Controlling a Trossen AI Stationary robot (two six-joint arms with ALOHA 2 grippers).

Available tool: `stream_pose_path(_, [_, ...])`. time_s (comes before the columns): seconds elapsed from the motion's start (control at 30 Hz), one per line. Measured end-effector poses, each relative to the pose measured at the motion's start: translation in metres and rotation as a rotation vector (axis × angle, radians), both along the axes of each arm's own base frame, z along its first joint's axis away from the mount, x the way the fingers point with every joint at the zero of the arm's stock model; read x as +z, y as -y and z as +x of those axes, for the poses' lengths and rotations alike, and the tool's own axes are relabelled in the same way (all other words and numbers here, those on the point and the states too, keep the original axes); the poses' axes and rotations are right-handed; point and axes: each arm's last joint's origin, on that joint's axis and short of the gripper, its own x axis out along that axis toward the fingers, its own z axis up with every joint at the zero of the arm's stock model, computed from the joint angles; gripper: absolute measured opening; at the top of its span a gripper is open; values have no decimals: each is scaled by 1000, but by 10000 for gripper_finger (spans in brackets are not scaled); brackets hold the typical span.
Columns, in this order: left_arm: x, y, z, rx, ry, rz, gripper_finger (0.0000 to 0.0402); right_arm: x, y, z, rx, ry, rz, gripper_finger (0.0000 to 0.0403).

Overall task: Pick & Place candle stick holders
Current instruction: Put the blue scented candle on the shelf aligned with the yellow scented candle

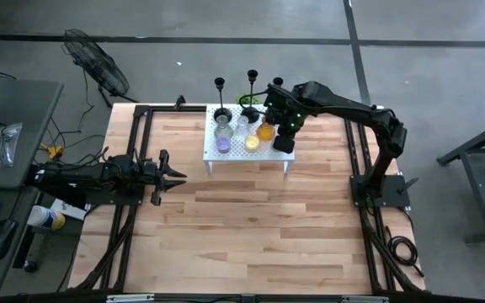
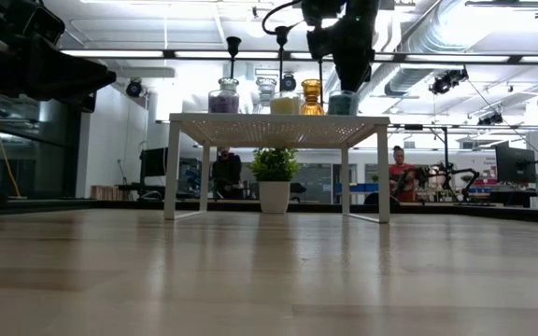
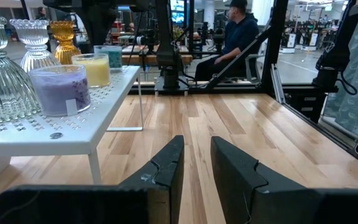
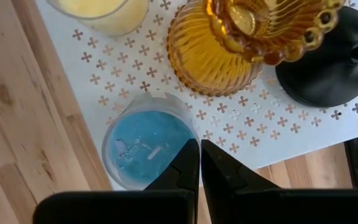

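White perforated shelf: in the high view it is seen at the far middle of the wooden table, and the candle stick holders are gathered on it.
High view, holders: three black candlesticks are stood along the far edge; the purple cup, the yellow cup and the orange glass holder are set in front of them.
High view, right gripper: it is held over the right end of the shelf, above the place of the blue cup.
High view, left gripper: it is held raised at the left edge of the table, well apart from the shelf.
Low view, shelf top: the cups are seen in one row, and the blue cup is placed at the right end, directly under the dark right arm.
Left wrist view, pincer: the left fingers are kept narrowly apart, and nothing is held between them.
Right wrist view, pincer: the right fingertips are pressed together, just at the rim of the blue cup; its wall is gripped between them.
Step in hand: it is judged that the blue cup is gripped for picking, or has just been placed; this cannot be told.
Next move: if the cup is to be picked, the right jaws must be kept shut on its wall and raised, without the orange holder just beside being pushed.
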Motion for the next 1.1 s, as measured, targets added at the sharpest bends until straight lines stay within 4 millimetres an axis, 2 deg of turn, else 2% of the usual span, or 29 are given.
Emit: stream_pose_path(1.1, [0, 0, 0, 0, 0, 0, 77, 0, 1, 2, -16, 12, -23, 4])
